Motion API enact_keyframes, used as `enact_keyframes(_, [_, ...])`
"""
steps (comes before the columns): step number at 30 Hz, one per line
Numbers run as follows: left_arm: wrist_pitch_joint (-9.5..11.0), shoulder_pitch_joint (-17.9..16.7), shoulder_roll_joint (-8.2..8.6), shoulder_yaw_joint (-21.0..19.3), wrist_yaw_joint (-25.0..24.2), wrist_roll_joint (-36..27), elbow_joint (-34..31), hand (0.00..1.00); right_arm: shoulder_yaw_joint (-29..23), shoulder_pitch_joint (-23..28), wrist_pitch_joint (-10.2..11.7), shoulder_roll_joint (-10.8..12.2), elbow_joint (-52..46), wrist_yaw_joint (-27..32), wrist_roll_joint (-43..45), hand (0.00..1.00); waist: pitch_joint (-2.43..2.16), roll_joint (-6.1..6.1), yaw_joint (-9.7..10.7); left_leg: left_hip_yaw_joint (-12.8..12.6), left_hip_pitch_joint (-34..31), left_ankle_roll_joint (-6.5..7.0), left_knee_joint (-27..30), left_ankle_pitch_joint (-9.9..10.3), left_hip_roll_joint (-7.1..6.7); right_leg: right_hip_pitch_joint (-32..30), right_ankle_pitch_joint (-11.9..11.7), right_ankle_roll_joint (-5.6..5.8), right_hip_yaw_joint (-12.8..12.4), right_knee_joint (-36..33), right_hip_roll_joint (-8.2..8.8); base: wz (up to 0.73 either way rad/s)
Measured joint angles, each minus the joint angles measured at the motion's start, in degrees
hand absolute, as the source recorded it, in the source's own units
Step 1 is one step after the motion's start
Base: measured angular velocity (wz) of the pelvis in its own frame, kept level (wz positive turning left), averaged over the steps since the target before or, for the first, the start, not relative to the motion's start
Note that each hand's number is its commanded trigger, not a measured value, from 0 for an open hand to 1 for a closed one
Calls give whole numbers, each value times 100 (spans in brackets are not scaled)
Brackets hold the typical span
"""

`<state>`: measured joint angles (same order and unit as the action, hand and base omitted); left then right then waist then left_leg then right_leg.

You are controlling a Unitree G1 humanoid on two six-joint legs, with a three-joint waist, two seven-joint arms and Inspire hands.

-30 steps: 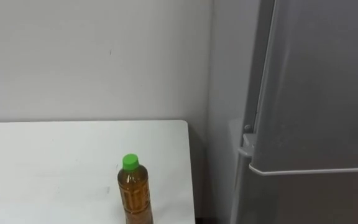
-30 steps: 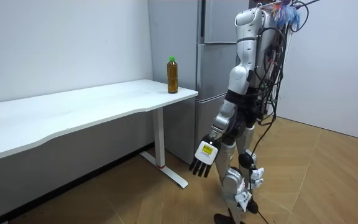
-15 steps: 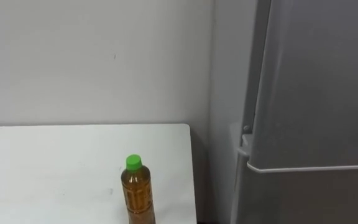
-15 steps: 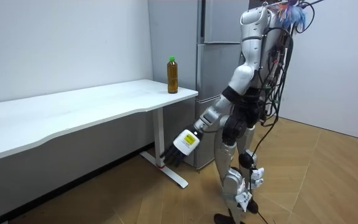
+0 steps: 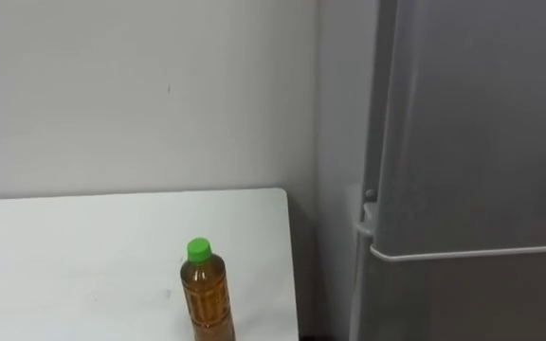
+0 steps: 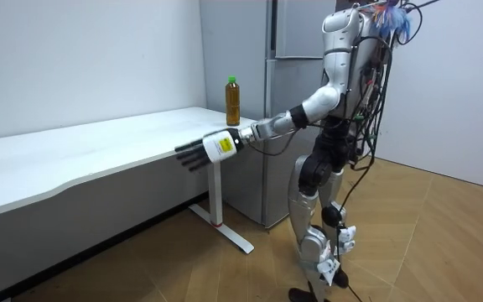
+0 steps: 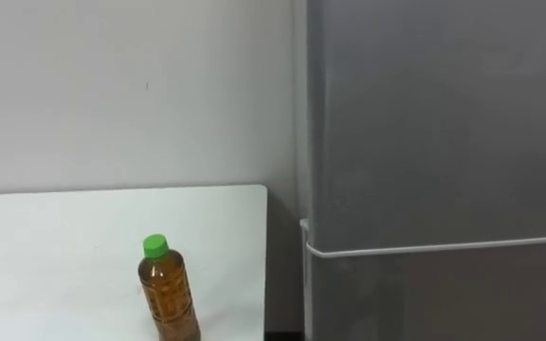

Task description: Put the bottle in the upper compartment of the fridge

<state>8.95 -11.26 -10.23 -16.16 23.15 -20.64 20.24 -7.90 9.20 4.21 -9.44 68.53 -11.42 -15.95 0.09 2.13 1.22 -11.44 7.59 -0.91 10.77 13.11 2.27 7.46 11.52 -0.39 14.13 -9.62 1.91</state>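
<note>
A long white rectangular smooth-topped table (image 6: 99, 147) runs from 9 o'clock toward the room view's centre; its slim white upright metal leg (image 6: 218, 197) drops from the table's end toward 6 o'clock; a plain pale grey painted wall (image 5: 140, 95) rises behind at 11 o'clock; light brown herringbone wood floor (image 6: 426, 243) spreads at 5 o'clock.

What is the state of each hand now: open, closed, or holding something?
Left hand: open, fingers straight, holding nothing.
Right hand: cannot be told.
</note>
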Motion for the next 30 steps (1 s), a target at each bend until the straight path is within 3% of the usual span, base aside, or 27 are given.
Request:
enact_keyframes(6, [12, 29, -4, -71, 179, 26, -1286, 0, -24, 76, -6, 12, -34, 0, 5, 0, 8, 18, -11, 51, -15, 0, 3, 0, -1, -9, 2, -2, 3, 6, 4, 1])
enact_keyframes(12, [13, 49, -15, -75, 172, 553, -2710, 0, -21, 188, -8, 22, -200, -6, 45, 0, 3, 24, 9, 57, -4, 0, 7, 0, -1, 5, 2, -2, -3, 6, 0, 0])
enact_keyframes(18, [11, 272, -12, -55, -152, 662, -3370, 0, 5, 181, -6, 48, -195, 6, 48, 0, 21, -1, 26, 63, 73, -1, 11, 0, 0, 90, 2, -2, 2, 12, 0, 0])
enact_keyframes(23, [11, 431, -27, 183, -425, 577, -3600, 0, 49, 104, -7, 63, -157, 1, -11, 0, 60, -61, 180, 97, -6, 0, 61, 0, -7, 80, -1, 2, 33, 90, -1, 7])
enact_keyframes(26, [5, 458, -26, 386, -713, 506, -3600, 0, 48, 99, -7, 72, -161, -2, -7, 0, 53, -50, 232, 80, -32, 0, 64, -1, 1, 48, -2, -1, 24, 84, -5, -1])
enact_keyframes(29, [-23, 603, -29, 553, -960, 445, -3645, 0, 58, 63, -8, 73, -157, -36, -14, 0, 14, -21, 310, 75, -113, 0, 85, -1, 4, -30, -9, -7, 22, 49, -6, 0])
enact_keyframes(30, [-34, 718, -29, 642, -1049, 378, -3646, 0, 105, 30, -10, 73, -125, -37, -14, 0, 31, -46, 343, 75, -107, 0, 88, -1, 4, -35, -8, -8, 26, 16, -3, 0])
